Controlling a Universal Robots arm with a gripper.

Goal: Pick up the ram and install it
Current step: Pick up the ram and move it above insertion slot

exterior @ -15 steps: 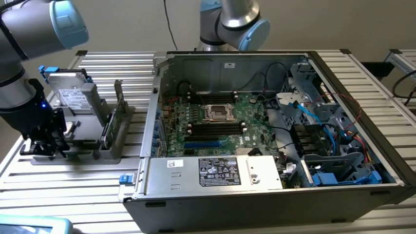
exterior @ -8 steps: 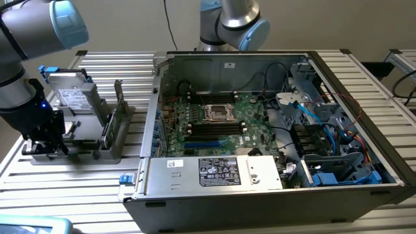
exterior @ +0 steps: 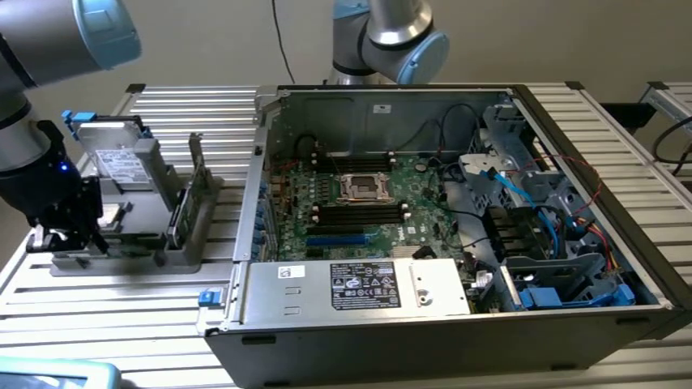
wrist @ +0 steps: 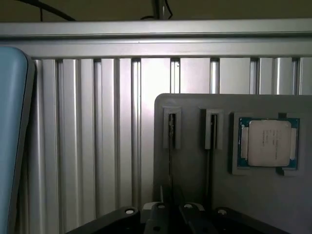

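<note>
**Ram gripped at the holder, not yet lifted**

The pick-up step is in hand. The fingers (wrist: 157, 217) look closed on the ram (wrist: 170, 161), which stands on edge in the grey holder (wrist: 195, 190) on the worktop (exterior: 108, 316). That is at the exterior view's left, well apart from the open computer case (exterior: 433, 348). The arm (exterior: 32, 162) points straight down. Freeing the ram likely calls for a straight upward pull.

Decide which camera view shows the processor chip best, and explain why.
The wrist view: the chip faces the camera squarely, its silver lid and green border fully visible. The exterior view shows it as a small, slanted silver patch on the gray holder.
</note>
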